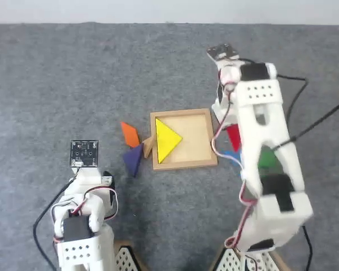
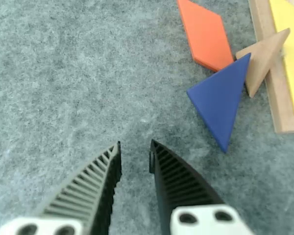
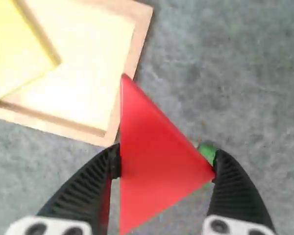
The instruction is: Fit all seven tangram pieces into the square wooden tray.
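The square wooden tray holds a yellow triangle in its left half. My right gripper is shut on a red triangle at the tray's right edge; the triangle's tip overlaps the rim. A green piece peeks out behind it. Left of the tray lie an orange parallelogram and a dark blue triangle, and a wood-coloured triangle leans on the rim. My left gripper hangs over bare mat short of these pieces, narrowly open with nothing in it.
The right arm stretches over the mat right of the tray, with a small blue piece and the green piece showing under it. Grey mat covers the whole table. The left arm stands at the near left.
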Controlling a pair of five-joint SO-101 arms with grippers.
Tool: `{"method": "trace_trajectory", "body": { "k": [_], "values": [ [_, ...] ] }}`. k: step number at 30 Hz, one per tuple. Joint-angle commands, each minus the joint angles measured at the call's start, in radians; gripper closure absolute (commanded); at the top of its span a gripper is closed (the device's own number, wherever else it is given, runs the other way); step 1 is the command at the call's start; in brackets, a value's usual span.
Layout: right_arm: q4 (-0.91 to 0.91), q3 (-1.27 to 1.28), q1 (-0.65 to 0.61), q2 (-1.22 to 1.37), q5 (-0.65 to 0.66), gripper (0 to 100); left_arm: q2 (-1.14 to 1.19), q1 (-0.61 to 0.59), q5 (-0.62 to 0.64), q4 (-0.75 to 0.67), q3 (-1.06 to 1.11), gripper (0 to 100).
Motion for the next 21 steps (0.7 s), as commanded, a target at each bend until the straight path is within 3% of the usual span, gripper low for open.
{"method": "trace_trajectory", "body": {
  "k": [1, 9, 21],
  "values": [
    [-0.133, 0.161, -0.030, -0.180, 0.018, 81.2, -0.020, -0.006, -0.002, 0.003, -0.013, 91],
    [-0.196, 0.180, -0.162, -0.108, 0.051, 81.2, -0.020, -0.006, -0.002, 0.003, -0.013, 91],
    [-0.189, -0.253, -0.206, 0.317, 0.181, 81.2, -0.020, -0.006, -0.002, 0.003, -0.013, 91]
  ]
}}
